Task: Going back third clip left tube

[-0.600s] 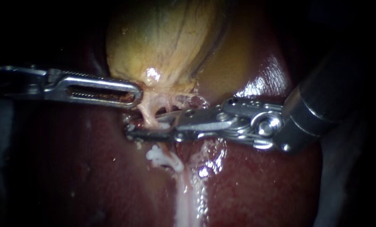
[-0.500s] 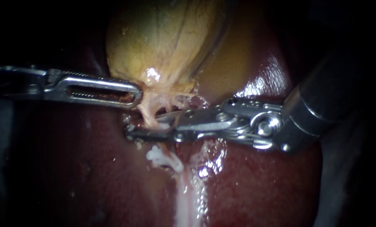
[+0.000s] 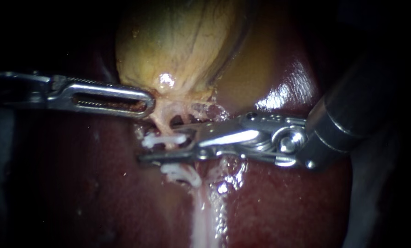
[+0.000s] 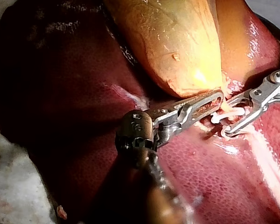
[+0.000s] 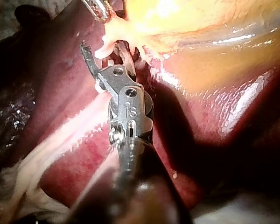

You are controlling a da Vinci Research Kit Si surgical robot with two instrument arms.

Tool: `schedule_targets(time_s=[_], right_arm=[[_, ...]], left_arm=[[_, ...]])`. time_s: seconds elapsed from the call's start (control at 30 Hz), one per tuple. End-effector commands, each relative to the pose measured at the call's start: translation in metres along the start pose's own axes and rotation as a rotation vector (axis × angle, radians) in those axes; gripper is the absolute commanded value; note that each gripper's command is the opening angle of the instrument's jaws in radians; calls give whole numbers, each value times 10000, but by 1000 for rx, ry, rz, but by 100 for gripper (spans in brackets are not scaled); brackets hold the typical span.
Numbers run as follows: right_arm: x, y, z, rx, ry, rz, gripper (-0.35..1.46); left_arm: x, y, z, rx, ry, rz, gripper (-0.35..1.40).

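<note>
White clip (image 3: pixel 164 139) sits across the left tube (image 3: pixel 162 121), just near of the gallbladder (image 3: pixel 178 41). Its long axis runs left-right, crosswise to the tube. The right instrument (image 3: pixel 159 148) has its jaws apart around the clip, while the left instrument (image 3: pixel 148 103) has its jaws clamped on the gallbladder's neck.

**Liver (image 3: pixel 283 206) on a pale underlay (image 4: pixel 9 186), gallbladder (image 3: pixel 178 41) on the liver**

In the left wrist view a pale, whitish underlay showed past the liver's outer edge. Its material could not be told. The dark red liver lay directly on it. In the endoscope view the liver filled the lower and right parts of the frame, wet and glossy, with bright glints at centre right. The yellow-tan gallbladder rested on the liver at the upper centre, narrowing toward the middle of the frame.
</note>
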Motion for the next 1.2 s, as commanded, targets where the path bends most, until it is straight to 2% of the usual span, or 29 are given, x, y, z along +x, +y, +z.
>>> schedule_targets(time_s=[0.03,0.43,0.6,1.0,1.2], right_arm=[[0,0,-1,2,0,-1,49],[-3,-7,-26,15,-4,-8,49],[-3,-16,-45,33,-10,-19,49],[22,-37,-126,79,-16,-230,49],[27,-39,-153,80,-15,-272,49]], left_arm=[[0,0,0,-1,0,0,-35],[0,0,-1,-1,0,0,-35],[0,0,-1,-1,0,0,-35],[0,-2,-1,-3,2,0,-35],[1,-3,0,-3,2,0,-35]])
